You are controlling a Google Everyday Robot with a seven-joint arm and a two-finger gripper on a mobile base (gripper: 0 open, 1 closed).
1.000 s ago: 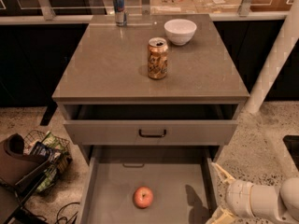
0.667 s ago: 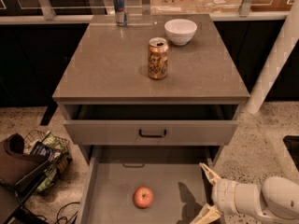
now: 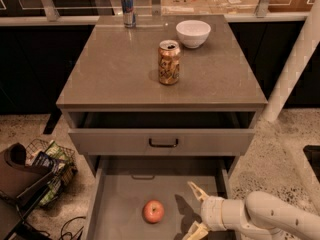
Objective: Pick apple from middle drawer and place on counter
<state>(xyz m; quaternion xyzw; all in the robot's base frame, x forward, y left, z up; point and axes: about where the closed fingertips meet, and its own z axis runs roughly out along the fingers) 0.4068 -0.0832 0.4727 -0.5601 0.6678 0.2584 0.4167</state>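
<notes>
The apple [image 3: 153,211] is small, round and red, and lies on the flat grey floor of the open middle drawer [image 3: 120,194], near its middle. My gripper [image 3: 195,210] reaches in from the lower right on a white arm and is open, its two pale fingers spread, one fingertip [image 3: 192,186] above and one below. It hovers over the drawer floor just right of the apple, not touching it. The grey-brown counter [image 3: 115,69] lies above.
On the counter stand an orange soda can [image 3: 169,62], a white bowl [image 3: 193,33] and a slim blue can [image 3: 128,8]. The shallower drawer [image 3: 162,142] with a dark bar handle is partly open above the middle drawer. A basket of clutter [image 3: 47,169] sits on the floor at left.
My gripper has moved left, from beside the drawer's right wall to over the drawer floor, closer to the apple. The apple has not moved.
</notes>
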